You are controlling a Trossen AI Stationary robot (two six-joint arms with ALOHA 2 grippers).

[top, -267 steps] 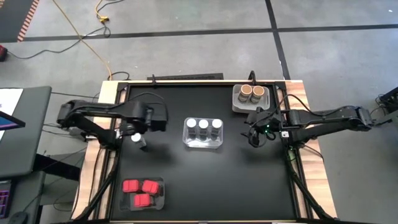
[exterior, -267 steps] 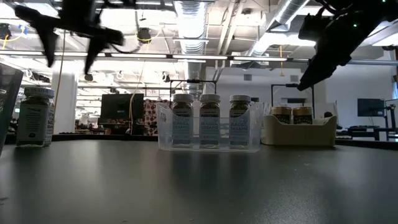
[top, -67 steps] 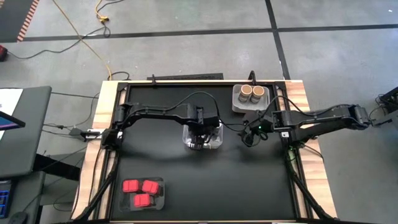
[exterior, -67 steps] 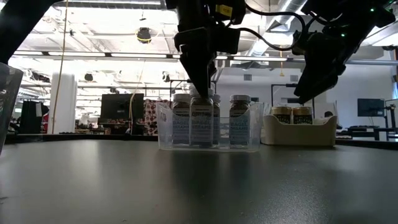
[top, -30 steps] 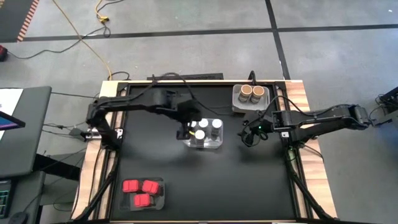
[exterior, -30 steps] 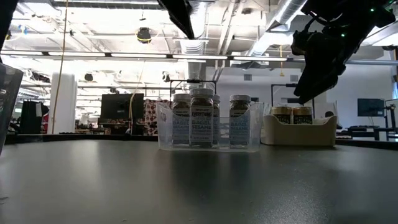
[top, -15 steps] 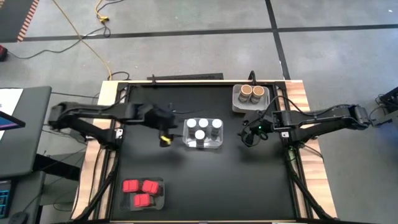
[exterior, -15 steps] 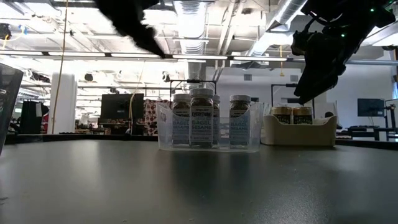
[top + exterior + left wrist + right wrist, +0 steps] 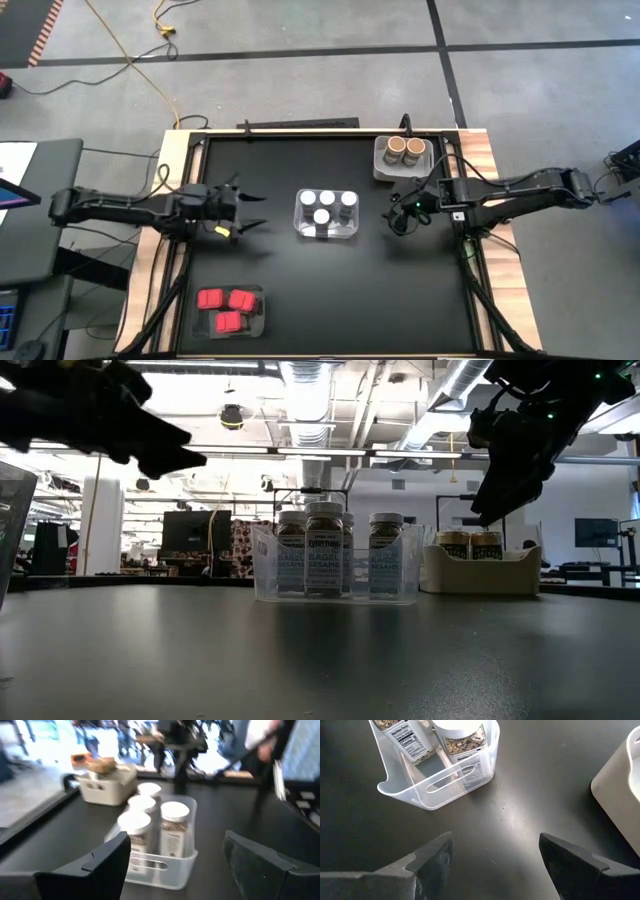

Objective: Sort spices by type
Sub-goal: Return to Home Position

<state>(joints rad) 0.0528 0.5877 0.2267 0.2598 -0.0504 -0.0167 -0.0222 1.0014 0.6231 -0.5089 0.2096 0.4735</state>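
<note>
From above, the left pincer (image 9: pixel 256 211) is pulling back toward the desk's (image 9: pixel 300 290) left edge, away from the clear tray (image 9: pixel 299 226) it was reaching into a moment ago. Its fingers are spreading wide and carrying nothing. Four white-lidded jars (image 9: pixel 321 216) are now sitting in that tray at mid-desk, where earlier there were three and one was standing loose on the left. Two brown jars (image 9: pixel 404 149) are sitting in the pale tray (image 9: pixel 379 168) at the far right, and three red boxes (image 9: pixel 228 321) are lying in a shallow tray (image 9: pixel 259 318) at the near left. Nothing is standing loose, so the sorting is looking finished and the arm seems to be heading home. The right pincer (image 9: pixel 397 218) is waiting between the clear and pale trays.

At desk level, the white-lidded jars (image 9: pixel 325 550) are standing upright and close together, printed labels facing out, with seeds showing through the glass.

The left wrist camera is showing the left pincer (image 9: pixel 176 840) gaping wide and empty, the clear tray (image 9: pixel 165 872) well ahead of it.

The right wrist camera is showing the right pincer (image 9: pixel 495 842) likewise open and empty, hanging over bare desk just beside the clear tray (image 9: pixel 420 800).
</note>
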